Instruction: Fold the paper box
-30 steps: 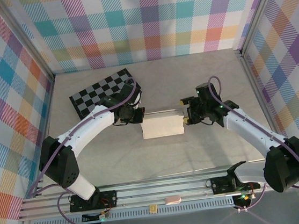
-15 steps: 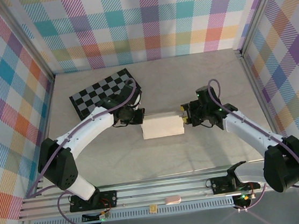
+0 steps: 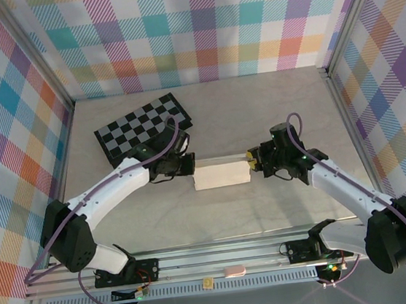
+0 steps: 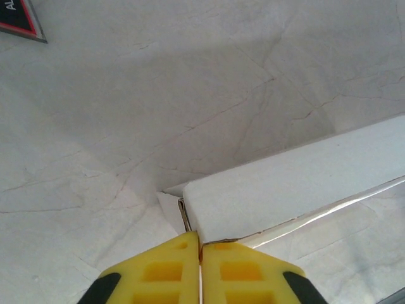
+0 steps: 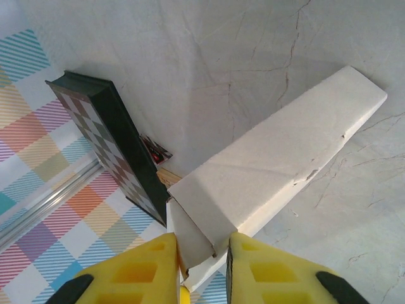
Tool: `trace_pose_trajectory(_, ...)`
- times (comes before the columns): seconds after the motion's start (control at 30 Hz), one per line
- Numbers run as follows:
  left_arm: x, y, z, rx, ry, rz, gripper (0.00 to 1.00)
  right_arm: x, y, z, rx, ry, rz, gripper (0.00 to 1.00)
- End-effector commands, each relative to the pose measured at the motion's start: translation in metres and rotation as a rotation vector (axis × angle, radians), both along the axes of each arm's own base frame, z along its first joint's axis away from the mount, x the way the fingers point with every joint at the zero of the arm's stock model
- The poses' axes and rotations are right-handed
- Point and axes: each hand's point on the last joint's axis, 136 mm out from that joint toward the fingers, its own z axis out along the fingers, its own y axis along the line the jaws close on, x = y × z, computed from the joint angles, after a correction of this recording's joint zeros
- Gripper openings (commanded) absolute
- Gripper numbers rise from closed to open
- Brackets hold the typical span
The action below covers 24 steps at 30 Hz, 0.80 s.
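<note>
Two robot arms meet at opposite ends of the paper box (image 3: 222, 174), a plain white closed-up cardboard form lying lengthwise from 9 to 3 o'clock near the middle of the pale marbled table (image 3: 271, 107). The left gripper (image 3: 188, 166) sits at the box's 9 o'clock end. In the left wrist view its yellow fingers (image 4: 164, 272) are pressed together, and the near corner of the paper box (image 4: 297, 183) reaches their tips. Whether a sliver of cardboard is caught between them cannot be made out. The right gripper (image 3: 250, 163) is at the 3 o'clock end. In the right wrist view its yellow fingers (image 5: 149, 269) stand a little apart, clasping the narrow end panel of the paper box (image 5: 278, 145) from both sides, and the long white body runs away from them toward 2 o'clock. A black-and-grey checkered board (image 3: 141, 126) lies flat on the table at about 10 o'clock from the box, well apart from it. The right wrist camera shows the checkered board (image 5: 104, 139) to the left of the near end of the box. Plaid curtains (image 3: 196, 28) in pastel colours wall the table on three sides.
</note>
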Motion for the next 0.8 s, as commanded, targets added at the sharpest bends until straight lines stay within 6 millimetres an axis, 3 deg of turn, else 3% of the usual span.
trace_pose_trajectory(0.0,-0.019,-0.002,-0.008,-0.034,0.068,0.024,0.15,-0.026,-0.014,-0.041,-0.104,0.127,0.006,0.21)
trace_pose_trajectory(0.2,-0.025,-0.003,0.024,-0.214,0.069,0.161,0.34,-0.033,-0.017,-0.050,-0.129,0.144,0.013,0.21)
trace_pose_trajectory(0.37,-0.029,0.008,0.051,-0.428,0.120,0.454,0.49,-0.035,-0.018,-0.050,-0.139,0.143,0.011,0.20)
trace_pose_trajectory(0.57,-0.023,0.016,0.049,-0.625,0.215,0.759,0.60,-0.037,-0.018,-0.050,-0.142,0.145,0.013,0.20)
trace_pose_trajectory(0.67,-0.024,0.006,0.033,-0.699,0.325,0.848,0.61,-0.036,-0.017,-0.049,-0.140,0.139,0.011,0.19)
trace_pose_trajectory(0.77,-0.017,-0.003,0.029,-0.796,0.359,0.896,0.62,-0.035,-0.017,-0.049,-0.139,0.137,0.012,0.19)
